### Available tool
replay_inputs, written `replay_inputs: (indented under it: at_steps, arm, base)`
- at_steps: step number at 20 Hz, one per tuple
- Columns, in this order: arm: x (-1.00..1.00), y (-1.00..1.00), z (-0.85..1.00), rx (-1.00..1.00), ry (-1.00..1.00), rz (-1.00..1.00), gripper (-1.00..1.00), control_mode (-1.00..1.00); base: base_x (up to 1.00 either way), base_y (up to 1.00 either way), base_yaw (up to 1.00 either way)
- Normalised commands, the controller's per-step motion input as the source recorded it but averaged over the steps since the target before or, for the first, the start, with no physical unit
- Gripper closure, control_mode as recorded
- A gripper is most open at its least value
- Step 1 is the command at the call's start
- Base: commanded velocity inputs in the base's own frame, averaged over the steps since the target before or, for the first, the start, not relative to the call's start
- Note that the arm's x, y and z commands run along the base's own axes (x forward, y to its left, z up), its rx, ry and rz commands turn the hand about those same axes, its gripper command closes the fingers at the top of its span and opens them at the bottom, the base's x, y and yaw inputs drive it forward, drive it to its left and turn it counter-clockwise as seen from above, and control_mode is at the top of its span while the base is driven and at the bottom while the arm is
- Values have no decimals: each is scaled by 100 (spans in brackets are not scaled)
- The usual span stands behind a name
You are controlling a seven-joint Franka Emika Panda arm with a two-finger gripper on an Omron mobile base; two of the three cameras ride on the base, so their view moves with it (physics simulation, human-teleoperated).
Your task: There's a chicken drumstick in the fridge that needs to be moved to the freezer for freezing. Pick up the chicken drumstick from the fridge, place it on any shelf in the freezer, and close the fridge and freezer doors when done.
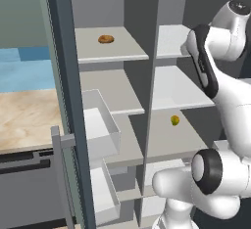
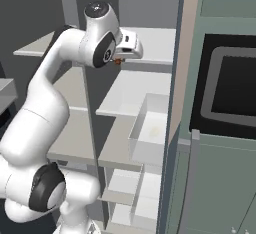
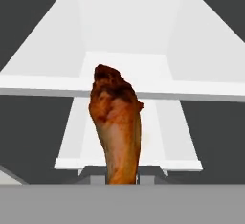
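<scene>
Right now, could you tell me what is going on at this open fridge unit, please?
The white robot arm is holding the chicken drumstick in its gripper, up in front of the white shelves of the fridge. Both doors stand open. A round golden-brown item sits on the top shelf of the freezer, and a small yellow-green fruit lies on a fridge shelf.

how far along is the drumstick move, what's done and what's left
Done: the chicken drumstick is picked up, rising from the gripper in the hand view. In hand: the arm carries it high in front of the open unit's white shelves. Left: set it on a freezer shelf, where a round golden-brown item already lies, then close both doors, which stand open.
</scene>
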Motion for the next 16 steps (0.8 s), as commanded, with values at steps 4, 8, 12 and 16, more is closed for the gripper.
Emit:
replay_inputs:
  at_steps: [4, 8, 12, 16]
  arm:
    - [-100, 0, 27, 0, -1, 0, 100, -100]
    - [-100, 11, 5, 2, 0, 0, 100, -100]
    - [-100, 41, 0, 4, 0, 0, 100, -100]
    - [-78, 62, 0, 7, -2, 0, 100, -100]
  base:
    - [0, 0, 0]
    - [0, 0, 0]
    - [0, 0, 0]
    - [0, 0, 0]
